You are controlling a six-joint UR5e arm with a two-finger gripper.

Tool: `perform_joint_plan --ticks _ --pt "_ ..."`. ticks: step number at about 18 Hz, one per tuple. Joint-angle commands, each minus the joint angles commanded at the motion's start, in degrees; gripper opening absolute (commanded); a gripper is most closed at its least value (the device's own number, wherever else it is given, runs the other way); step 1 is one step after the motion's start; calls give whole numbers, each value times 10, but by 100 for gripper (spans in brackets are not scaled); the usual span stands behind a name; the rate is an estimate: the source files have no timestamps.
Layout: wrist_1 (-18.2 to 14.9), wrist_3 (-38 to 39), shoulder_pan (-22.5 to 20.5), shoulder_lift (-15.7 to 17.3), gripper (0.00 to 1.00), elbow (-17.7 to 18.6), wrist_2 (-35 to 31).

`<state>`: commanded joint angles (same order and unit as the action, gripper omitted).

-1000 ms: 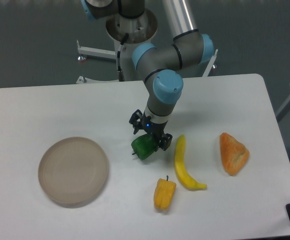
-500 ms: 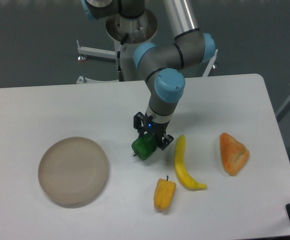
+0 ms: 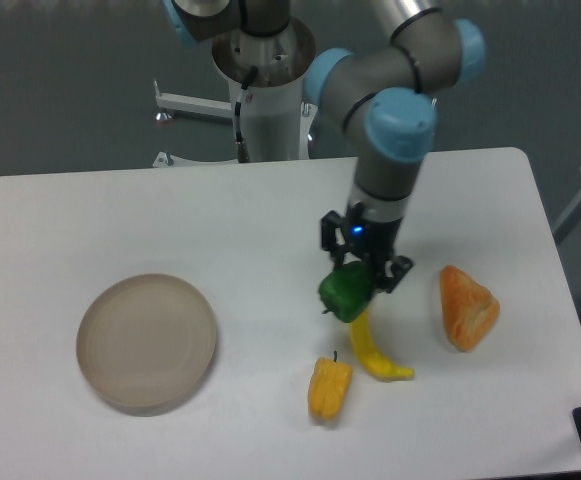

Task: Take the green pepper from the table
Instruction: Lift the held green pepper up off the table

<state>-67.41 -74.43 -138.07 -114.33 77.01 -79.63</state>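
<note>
I see the end effector [image 3: 362, 278] clamped on the green pepper [image 3: 347, 293] — its dark fingers come down on either side of the pepper's upper part, and the pepper sits directly under the wrist, slightly toward the camera-left of it. The pepper is gripped at its top; most of its glossy body bulges out below and left of the fingers. It overlaps the upper end of the long yellow banana [image 3: 374, 349] in the picture, so it looks held above it, though I can't tell for sure from this one view whether it clears the worktop [image 3: 120, 215].

The pepper's shape is rounded and lumpy, so the long axis is weak — it seems to run roughly upper-right to lower-left in the picture. A small dark nub, probably the stem, shows at its lower-left edge, so I read it as pointing down-left, away from the end effector.

Other things on the worktop: a small yellow-orange pepper [image 3: 330, 387] nearer the camera, just beside the long yellow banana; an orange wedge-shaped item [image 3: 466, 305] to the right, apart from the pepper; a round tan plate [image 3: 147, 341] well off to the left.
</note>
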Motion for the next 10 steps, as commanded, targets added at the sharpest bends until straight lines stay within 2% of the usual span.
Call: perform_joint_plan --ticks 3,5,10 --pt "3 -62 -18 -26 22 -22 -36" --pt "-1 -63 -19 -35 22 -37 -36" --pt "4 -67 -22 -38 22 -42 -37"
